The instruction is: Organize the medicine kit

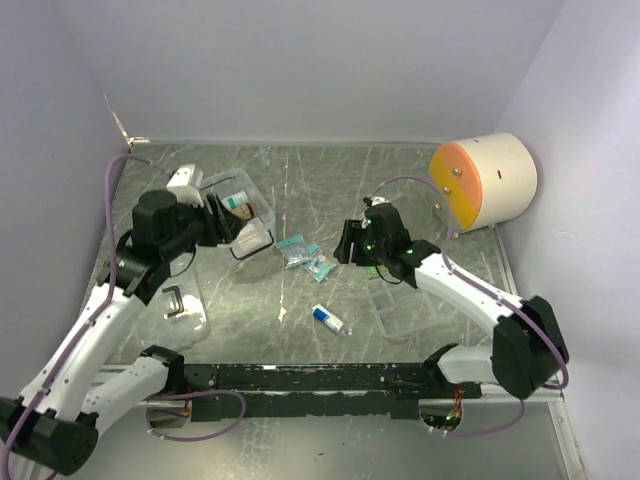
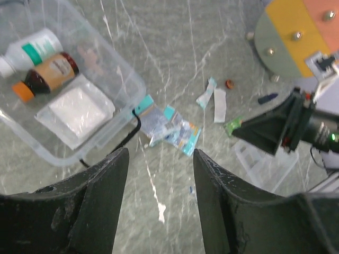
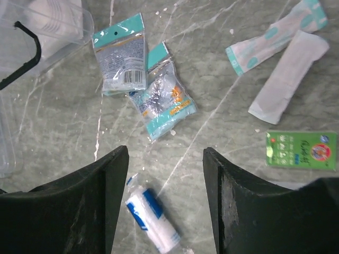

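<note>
Left wrist: my left gripper [image 2: 160, 154] stands wide, empty; right gripper [image 3: 165, 153] too. The box [image 2: 128, 91] seems light, slippery; I would pinch its wall.

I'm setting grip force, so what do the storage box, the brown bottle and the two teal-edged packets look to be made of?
The storage box looks like clear, glossy rigid plastic: its contents show through the walls. The brown bottle is amber plastic or glass, I cannot tell which, with an orange cap and a paper-like label. The teal-edged packets look like thin shiny film: crinkled, glinting, partly see-through.
</note>
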Controlling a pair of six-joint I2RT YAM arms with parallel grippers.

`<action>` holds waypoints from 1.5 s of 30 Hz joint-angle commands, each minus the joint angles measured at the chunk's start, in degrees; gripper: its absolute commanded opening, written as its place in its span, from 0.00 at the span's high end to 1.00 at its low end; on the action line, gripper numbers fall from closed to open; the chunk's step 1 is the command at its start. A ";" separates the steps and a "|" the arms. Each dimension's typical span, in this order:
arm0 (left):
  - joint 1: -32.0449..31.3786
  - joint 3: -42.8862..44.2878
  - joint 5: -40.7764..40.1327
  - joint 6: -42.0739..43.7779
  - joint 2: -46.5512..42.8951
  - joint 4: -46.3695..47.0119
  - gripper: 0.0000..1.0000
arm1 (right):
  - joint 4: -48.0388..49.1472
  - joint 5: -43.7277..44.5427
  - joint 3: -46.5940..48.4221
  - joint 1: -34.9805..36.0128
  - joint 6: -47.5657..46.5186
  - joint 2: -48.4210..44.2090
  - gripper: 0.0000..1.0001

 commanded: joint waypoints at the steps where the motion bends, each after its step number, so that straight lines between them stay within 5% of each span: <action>1: -0.25 -8.63 3.92 0.60 -6.84 6.47 0.38 | 7.34 -1.39 2.05 0.96 -0.02 5.71 0.42; 6: -0.30 -15.74 4.18 -1.31 -12.49 10.87 0.37 | 9.49 -1.38 8.94 2.73 -2.21 15.95 0.45; 16: -0.25 -12.36 2.77 0.75 -10.19 6.52 0.39 | 9.05 1.74 21.24 8.13 -3.65 31.22 0.52; 28: -0.26 -13.03 2.33 0.46 -11.04 6.92 0.38 | 4.73 6.84 27.39 9.06 -5.94 40.25 0.63; 45: -0.28 -12.92 2.70 0.31 -8.82 7.21 0.39 | -0.98 3.38 28.22 9.36 -10.84 47.24 0.57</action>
